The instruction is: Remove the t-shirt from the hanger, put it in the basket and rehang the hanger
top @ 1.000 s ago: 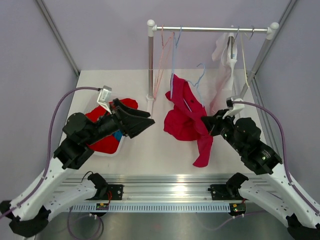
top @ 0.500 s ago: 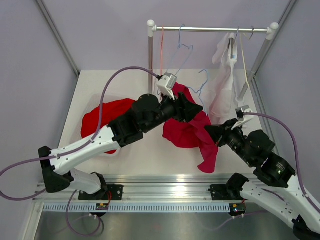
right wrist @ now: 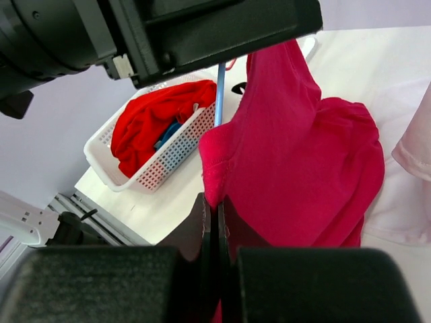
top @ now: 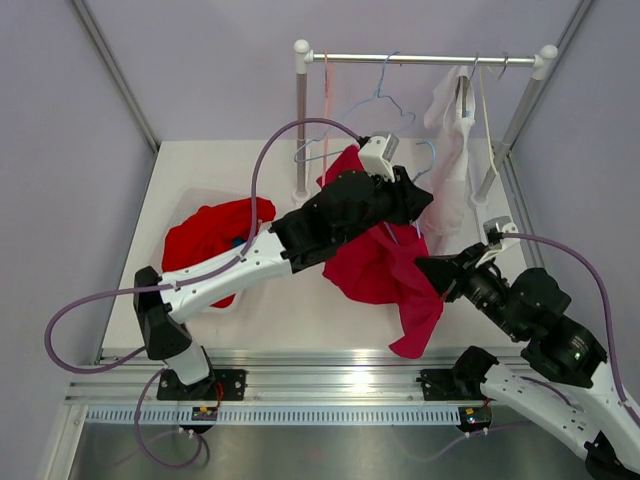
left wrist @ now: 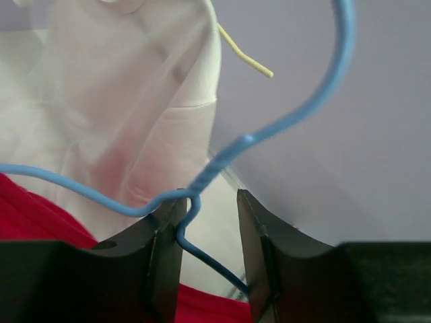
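The crimson t-shirt [top: 375,265] hangs from a blue wire hanger [top: 385,95] whose hook is free below the rack rail [top: 420,58]. My left gripper [top: 415,195] is open at the hanger's neck. In the left wrist view [left wrist: 209,202] the blue wire [left wrist: 289,121] passes between the jaws, against the left finger, with the shirt [left wrist: 27,208] below. My right gripper [top: 435,270] is shut on the shirt's edge. In the right wrist view [right wrist: 214,202] the closed jaws pinch the hem of the shirt [right wrist: 303,168].
A white basket [top: 226,299] holding red clothes [top: 205,235] sits at the left; it also shows in the right wrist view [right wrist: 155,168]. A pale garment [top: 450,170] hangs at the rack's right end. An orange hanger [top: 323,100] hangs beside the rack post [top: 301,120].
My left arm swung from the basket across to the hanger and sank a little. The hanger tilted up. My right gripper drew back to the near right, holding the shirt.
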### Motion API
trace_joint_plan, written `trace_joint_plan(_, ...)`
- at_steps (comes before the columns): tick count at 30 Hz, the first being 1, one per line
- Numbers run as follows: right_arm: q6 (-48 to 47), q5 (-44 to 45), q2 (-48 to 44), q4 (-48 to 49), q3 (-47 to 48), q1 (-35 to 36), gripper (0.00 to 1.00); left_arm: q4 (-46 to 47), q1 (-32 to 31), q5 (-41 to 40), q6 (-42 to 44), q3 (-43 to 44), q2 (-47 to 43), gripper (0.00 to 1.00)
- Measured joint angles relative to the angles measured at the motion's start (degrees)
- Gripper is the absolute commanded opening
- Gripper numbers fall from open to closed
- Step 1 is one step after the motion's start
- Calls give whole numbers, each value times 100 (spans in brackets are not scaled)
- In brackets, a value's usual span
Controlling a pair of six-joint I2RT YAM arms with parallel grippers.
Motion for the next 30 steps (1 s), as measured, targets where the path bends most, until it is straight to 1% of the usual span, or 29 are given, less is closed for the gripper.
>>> trace_joint_plan(2, -9, -85, -48, -186, -7, 7, 0, 190, -7, 59, -264, -2, -2, 2)
trace_joint_plan(3, -24, -157, -31, -219, -9, 7, 0, 326, -50, 127, -361, -7, -24, 0)
trace_joint_plan(4, -39, -262, -11, -212, -9, 11, 5, 413, -98, 136, -378, -33, -61, 0)
trace_joint_plan(5, -50, -350, 0, -201, -9, 20, 15, 476, -131, 142, -385, -133, -155, 0)
trace_joint_plan(6, -57, -494, 2, -190, -7, 26, 28, 476, -133, 142, -398, -258, -271, 0)
trace_joint_plan(7, -22, -612, -7, -175, -4, 33, 44, 481, -133, 151, -428, -391, -404, 0)
trace_joint_plan(8, 24, -715, -7, -170, 7, 33, 70, 474, -127, 140, -398, -562, -560, 0)
trace_joint_plan(9, 66, -833, -7, -170, 28, 31, 78, 466, -116, 138, -354, -782, -774, 0)
trace_joint_plan(11, 103, -1117, -7, -151, 83, 33, 92, 452, -81, 94, -289, -1121, -1198, 0)
trace_joint_plan(12, 129, -1276, -9, -129, 105, 33, 94, 487, -68, 66, -260, -1259, -1399, 0)
trace_joint_plan(14, 160, -1517, -9, -68, 116, 33, 96, 507, -42, -17, -190, -1440, -1788, 0)
trace_joint_plan(18, 249, -1823, 9, -44, 57, 33, 97, 785, 68, 26, -149, -1443, -2262, 0)
trace_joint_plan(23, 422, -2339, 186, 195, -284, 59, 98, 992, 339, 166, -114, -1189, -2297, 0)
trace_joint_plan(30, 542, -3091, 417, 627, -481, 433, 98, 1126, 369, 188, 96, -1126, -2280, 0)
